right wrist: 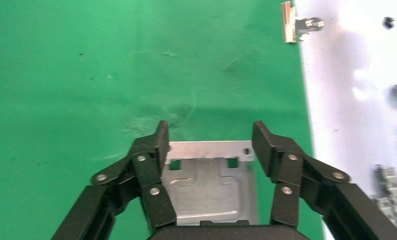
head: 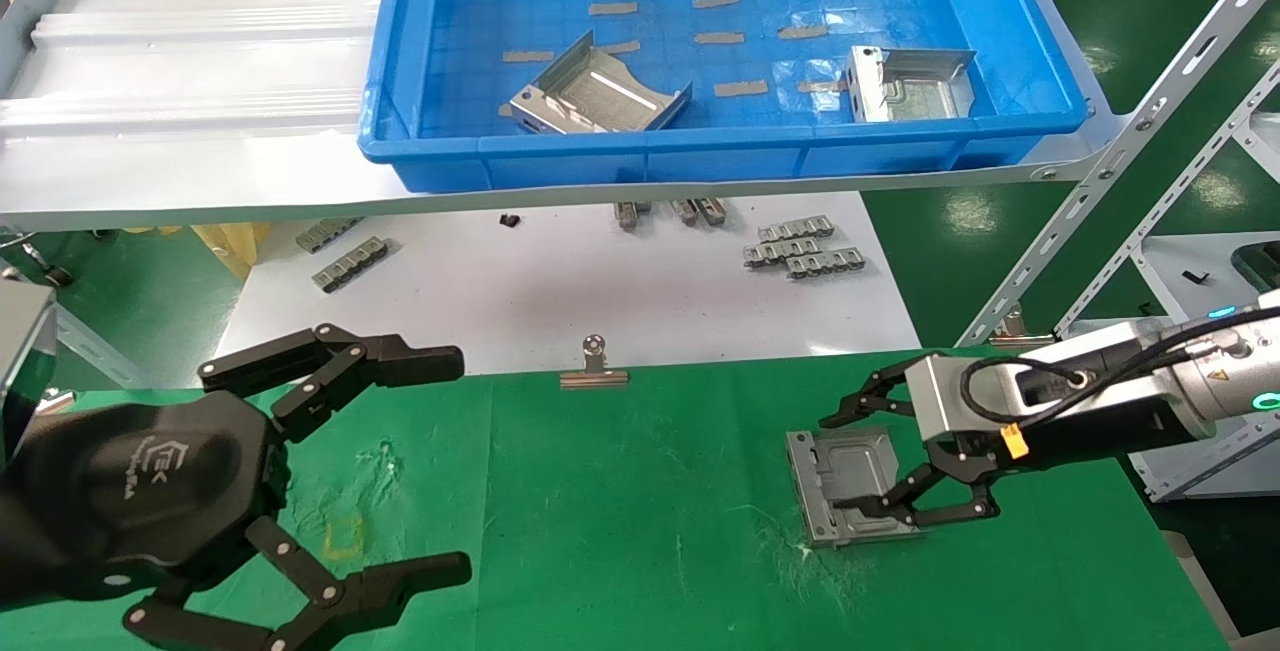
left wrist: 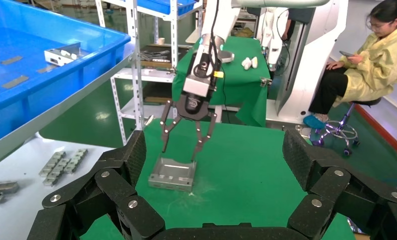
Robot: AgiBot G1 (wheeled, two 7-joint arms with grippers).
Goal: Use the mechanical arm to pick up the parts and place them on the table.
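One silver part (head: 848, 479) lies flat on the green table (head: 620, 511). My right gripper (head: 835, 463) is open and straddles it from the right, one finger on each side, low over the cloth. The right wrist view shows the part (right wrist: 211, 185) between the fingers (right wrist: 156, 145), with a gap at the other finger. The left wrist view shows that gripper (left wrist: 181, 145) over the part (left wrist: 172, 174). Two more parts (head: 600, 96) (head: 910, 81) lie in the blue tray (head: 700, 156). My left gripper (head: 455, 464) is open and empty over the table's near left.
A silver binder clip (head: 594, 363) sits at the table's far edge. Grey toothed strips (head: 800, 246) lie on the white sheet (head: 560, 301) under the tray shelf. A slanted metal rack frame (head: 1130, 151) stands at the right. A seated person (left wrist: 366, 65) is beyond the table.
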